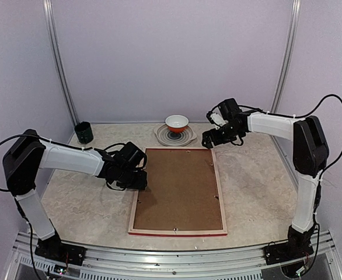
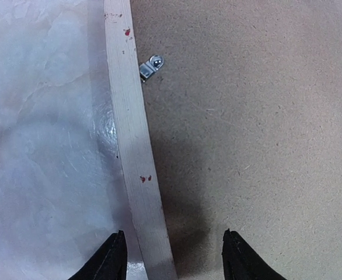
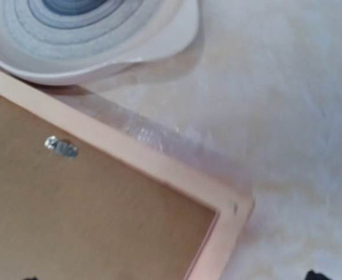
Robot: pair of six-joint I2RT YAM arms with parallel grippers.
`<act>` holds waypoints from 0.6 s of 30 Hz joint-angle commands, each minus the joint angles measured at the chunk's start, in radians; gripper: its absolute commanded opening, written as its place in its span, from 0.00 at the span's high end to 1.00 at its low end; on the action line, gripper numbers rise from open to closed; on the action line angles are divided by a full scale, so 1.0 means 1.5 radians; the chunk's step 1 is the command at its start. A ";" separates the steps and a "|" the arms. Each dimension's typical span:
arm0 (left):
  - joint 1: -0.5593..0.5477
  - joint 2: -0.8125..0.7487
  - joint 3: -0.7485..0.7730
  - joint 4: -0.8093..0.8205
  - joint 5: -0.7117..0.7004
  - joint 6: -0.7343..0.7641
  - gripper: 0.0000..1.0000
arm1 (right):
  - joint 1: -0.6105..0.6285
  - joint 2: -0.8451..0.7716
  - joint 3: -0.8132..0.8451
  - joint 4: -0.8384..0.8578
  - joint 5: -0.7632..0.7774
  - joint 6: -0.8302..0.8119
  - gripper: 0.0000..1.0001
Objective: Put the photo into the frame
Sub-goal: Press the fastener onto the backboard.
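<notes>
The frame [image 1: 219,186] is laid face down in the middle of the table [image 1: 258,186], its pale wood back edges up and a brown backing board [image 1: 180,189] set inside it. The photo cannot be seen in any view. A small metal clip [image 2: 150,66] is fixed at the board's edge. The left gripper [image 2: 174,256] is held over the frame's left rail, jaws apart, one on either side. The right gripper [image 1: 209,140] is held near the far right corner, jaws spread wide, nothing gripped. Just beyond the frame, a bowl [image 1: 177,122] is set on a plate [image 1: 175,136].
</notes>
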 commanded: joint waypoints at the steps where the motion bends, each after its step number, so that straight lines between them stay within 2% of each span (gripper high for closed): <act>1: 0.000 0.007 -0.010 0.023 0.004 0.010 0.47 | -0.004 0.053 0.066 -0.002 -0.008 -0.112 0.01; 5: 0.000 0.007 -0.014 0.025 0.001 0.009 0.50 | -0.004 0.088 0.104 0.003 -0.039 -0.200 0.01; 9: 0.004 0.006 -0.020 0.027 0.001 0.010 0.51 | -0.004 0.087 0.082 0.060 -0.069 -0.259 0.01; 18: 0.017 0.000 -0.020 0.026 -0.001 0.011 0.52 | -0.004 0.174 0.147 0.059 -0.126 -0.276 0.02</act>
